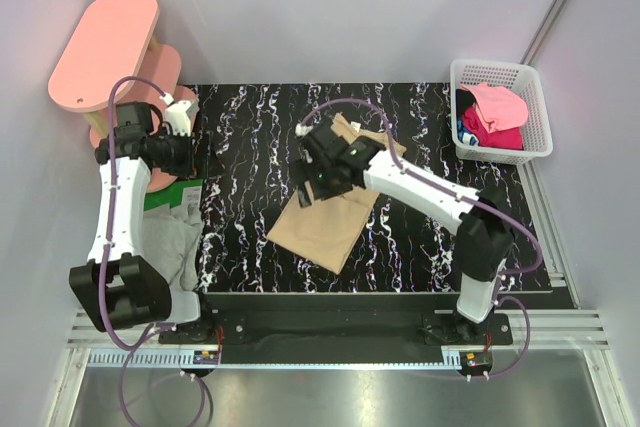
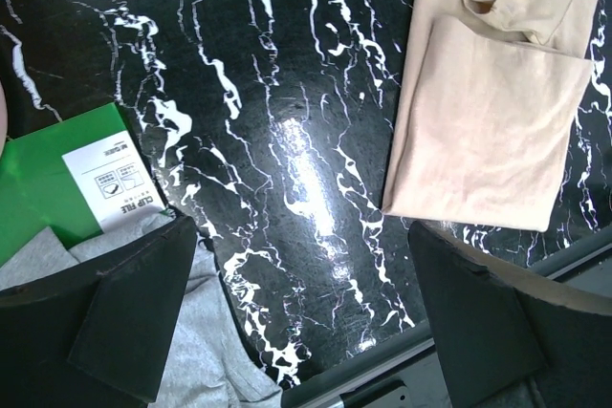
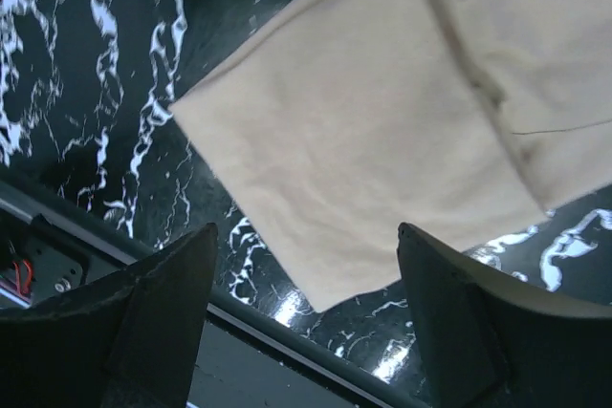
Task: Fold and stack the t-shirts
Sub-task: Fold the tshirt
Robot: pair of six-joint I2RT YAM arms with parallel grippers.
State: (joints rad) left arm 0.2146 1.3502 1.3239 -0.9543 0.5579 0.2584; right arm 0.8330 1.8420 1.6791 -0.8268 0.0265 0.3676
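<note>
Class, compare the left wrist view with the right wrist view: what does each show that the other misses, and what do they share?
Only the left wrist view: a grey t-shirt and a green packet with a white label. Only the right wrist view: red wires beyond the edge of the table. Both: the folded tan t-shirt lying on the black marbled table.

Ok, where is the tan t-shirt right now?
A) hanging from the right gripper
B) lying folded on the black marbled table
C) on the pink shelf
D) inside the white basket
B: the tan t-shirt lies flat and folded on the table, and the right gripper stands open above it with nothing between its fingers.
</note>
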